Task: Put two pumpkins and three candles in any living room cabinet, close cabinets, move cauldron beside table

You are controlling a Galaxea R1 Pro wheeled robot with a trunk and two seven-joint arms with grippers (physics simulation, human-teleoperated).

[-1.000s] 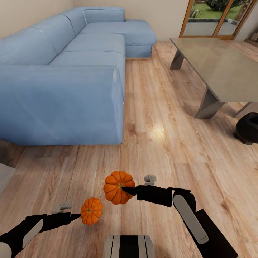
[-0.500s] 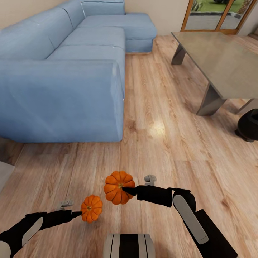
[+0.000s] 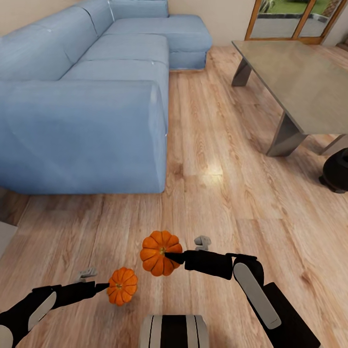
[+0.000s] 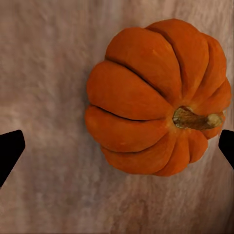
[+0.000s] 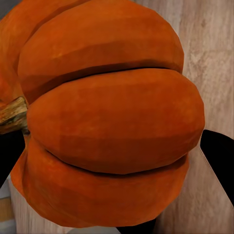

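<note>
Carrying one pumpkin across the living room, cabinet not in sight. Largest first: blue sofa (image 3: 87, 96) ahead on my left, table (image 3: 295, 82) ahead on my right, cauldron (image 3: 337, 170) on the floor just beside the table's near leg, so that part already looks done.

Right gripper (image 3: 170, 255) is clamped on the bigger pumpkin (image 3: 159, 252), held above the floor in front of my trunk. In the right wrist view it bulges between both dark fingertips (image 5: 219, 158); grip looks solid. Its stem (image 5: 12, 116) points up towards my head camera, so the stem axis is roughly upright, not level.

Left gripper (image 3: 107, 288) is open around the smaller pumpkin (image 3: 122, 286) on the floor, lower and to the left. Left wrist view worries me: fingertips (image 4: 9, 151) sit wide of it, and contact isn't visible there. Stem (image 4: 195, 119) faces the camera, tilted toward one finger.

Advice to self: keep both wrists steady, drive the base slowly, turn to find the cabinet, avoid clipping the sofa arm. Squat ribbed shapes can roll; set them down stem-up.
</note>
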